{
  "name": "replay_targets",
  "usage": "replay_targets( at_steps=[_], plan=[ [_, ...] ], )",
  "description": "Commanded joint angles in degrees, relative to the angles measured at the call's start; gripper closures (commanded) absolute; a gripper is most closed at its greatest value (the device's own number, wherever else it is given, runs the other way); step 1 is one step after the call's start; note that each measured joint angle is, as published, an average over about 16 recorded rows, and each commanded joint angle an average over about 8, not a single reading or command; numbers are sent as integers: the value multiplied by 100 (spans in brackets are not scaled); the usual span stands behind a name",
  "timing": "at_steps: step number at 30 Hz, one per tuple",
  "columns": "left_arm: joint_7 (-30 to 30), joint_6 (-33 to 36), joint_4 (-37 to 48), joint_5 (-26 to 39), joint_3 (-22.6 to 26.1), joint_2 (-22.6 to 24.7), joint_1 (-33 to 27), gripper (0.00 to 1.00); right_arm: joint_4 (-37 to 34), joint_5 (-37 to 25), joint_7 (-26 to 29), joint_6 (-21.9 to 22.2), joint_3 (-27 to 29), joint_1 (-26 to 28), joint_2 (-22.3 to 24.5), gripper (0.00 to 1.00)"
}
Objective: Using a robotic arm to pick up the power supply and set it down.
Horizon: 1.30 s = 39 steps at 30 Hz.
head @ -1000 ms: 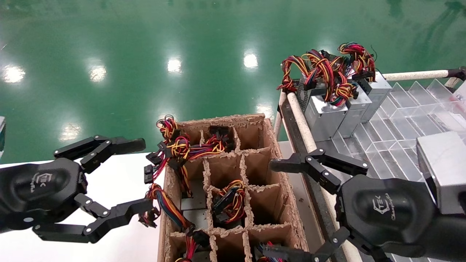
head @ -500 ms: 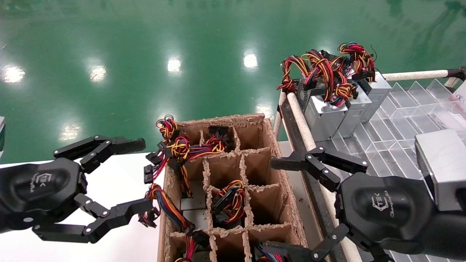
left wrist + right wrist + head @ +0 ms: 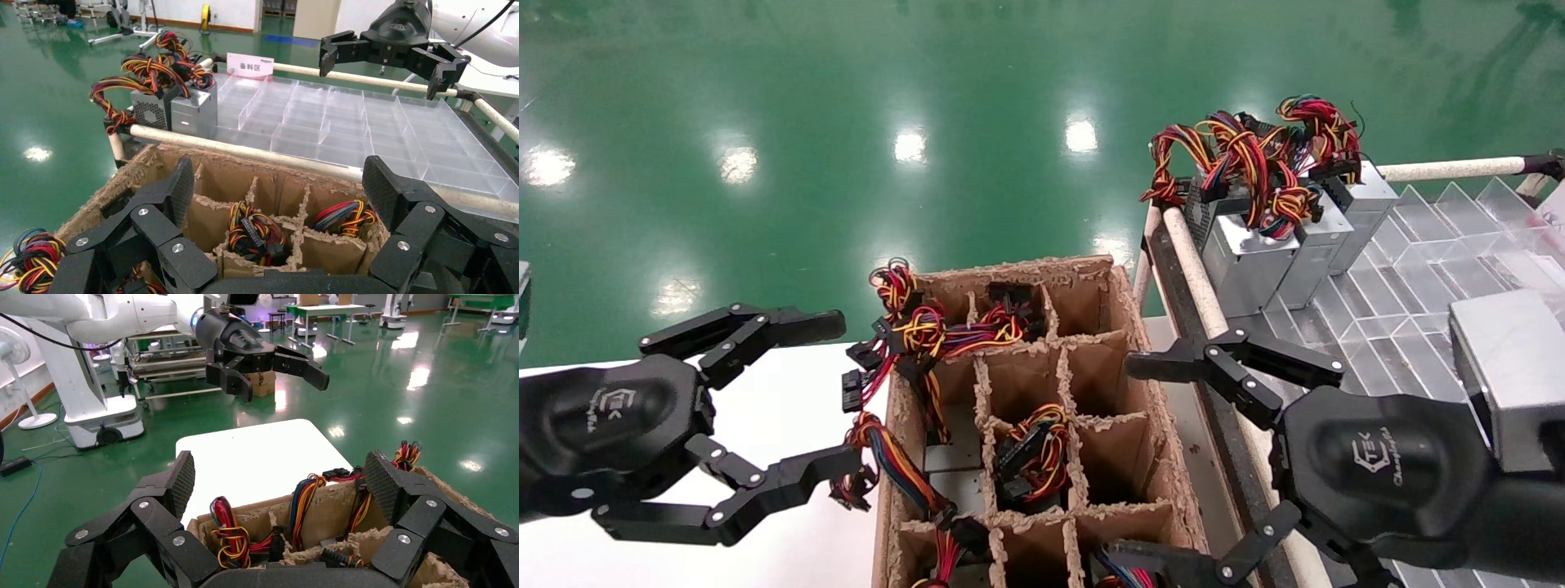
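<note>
Several power supplies sit down in the cells of a cardboard box (image 3: 1120,294), only their wire bundles and a bit of silver casing (image 3: 950,449) showing. One bundle (image 3: 1034,453) fills a middle cell, also seen in the left wrist view (image 3: 254,229). My left gripper (image 3: 839,392) hangs open over the white table beside the box's left wall, nothing between its fingers (image 3: 278,184). My right gripper (image 3: 1128,465) is open and empty above the box's right wall (image 3: 281,478). In the right wrist view the left gripper (image 3: 263,361) shows farther off on its white arm.
Three more silver power supplies (image 3: 1246,261) stand upright at the far corner of a clear divided tray (image 3: 1418,245) on the right, wires on top. A pale rail (image 3: 1193,278) runs between box and tray. Wires (image 3: 878,457) spill over the box's left wall.
The right gripper has crept slightly forward. The left gripper and the power supplies have not moved.
</note>
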Motion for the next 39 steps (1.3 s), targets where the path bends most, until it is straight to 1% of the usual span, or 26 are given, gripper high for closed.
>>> replay_targets(
  at_steps=[1, 39],
  plan=[
    [0, 0, 0, 0, 0, 0, 0, 0, -1, -1, -1, 0, -1, 1, -1, 0],
    [0, 0, 0, 0, 0, 0, 0, 0, -6, -4, -2, 4, -1, 6, -2, 0]
  ],
)
